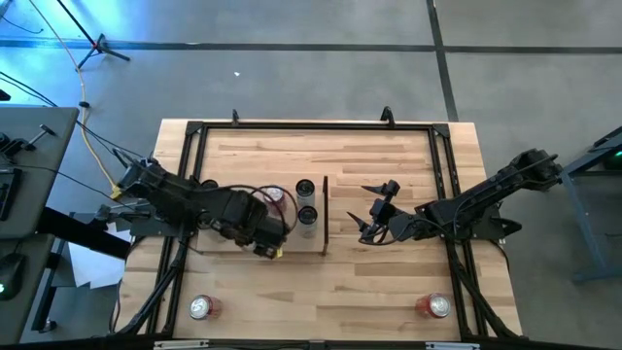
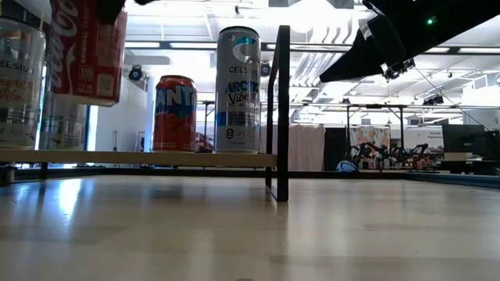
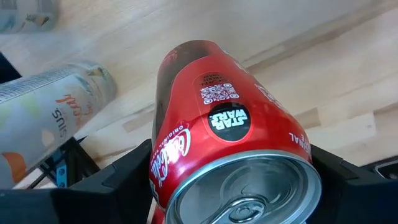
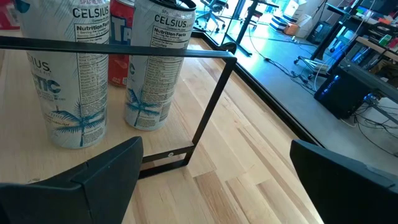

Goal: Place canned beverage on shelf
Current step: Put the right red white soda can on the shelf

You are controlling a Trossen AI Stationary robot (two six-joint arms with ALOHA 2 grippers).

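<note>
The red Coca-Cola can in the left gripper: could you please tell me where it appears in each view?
High view: the red Coca-Cola can sits left of centre, at the left gripper over the shelf.
Low view: top left, lifted above the shelf board.
Left wrist view: centre, between the fingers, top toward the camera.
Right wrist view: not clearly in it.
Shared landmark: the shelf's dark upright strip.

Two upright cans point(image 1: 307, 205) and a dark upright strip point(image 1: 325, 214) at the shelf's point(image 1: 228, 243) right edge, open desk point(image 1: 321, 292) along the near edge.
</note>
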